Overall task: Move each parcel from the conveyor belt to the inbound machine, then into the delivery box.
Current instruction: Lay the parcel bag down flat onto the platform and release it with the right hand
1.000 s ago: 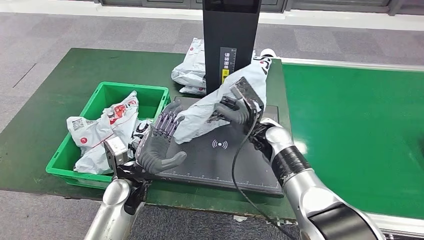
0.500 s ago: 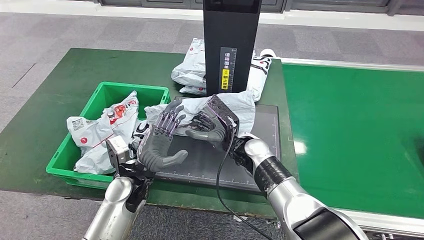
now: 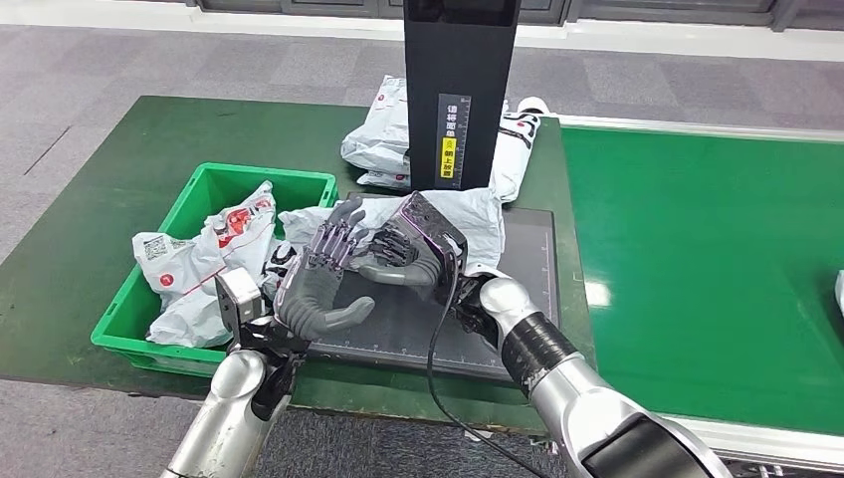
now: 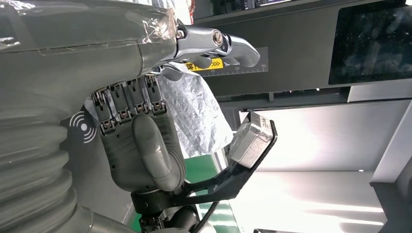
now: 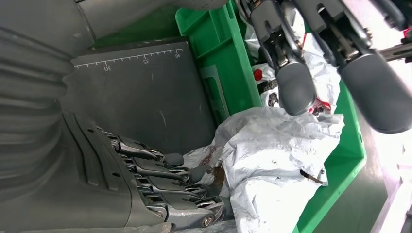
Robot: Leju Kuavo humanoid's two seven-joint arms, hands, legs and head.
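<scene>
My right hand (image 3: 413, 244) grips a crumpled grey-white parcel (image 3: 476, 213) low over the black scanning plate (image 3: 438, 319) of the inbound machine (image 3: 460, 90). The parcel's far end reaches the rim of the green delivery box (image 3: 204, 189). In the right wrist view my curled fingers (image 5: 160, 189) clamp the parcel (image 5: 277, 160) beside the box wall (image 5: 228, 63). My left hand (image 3: 318, 279) stands upright and open next to the parcel, fingers spread, holding nothing. The left wrist view has that hand (image 4: 141, 141) with the parcel (image 4: 194, 111) just beyond its fingers.
Several bagged parcels (image 3: 199, 259) lie in the green box. More parcels (image 3: 383, 134) are piled behind the machine's black column. The green conveyor belt (image 3: 697, 249) runs on the right, with a white parcel edge (image 3: 839, 294) at the frame border.
My right hand has lowered the parcel from a raised tilt down onto the plate and carried it left toward the box. The left hand has barely moved.
</scene>
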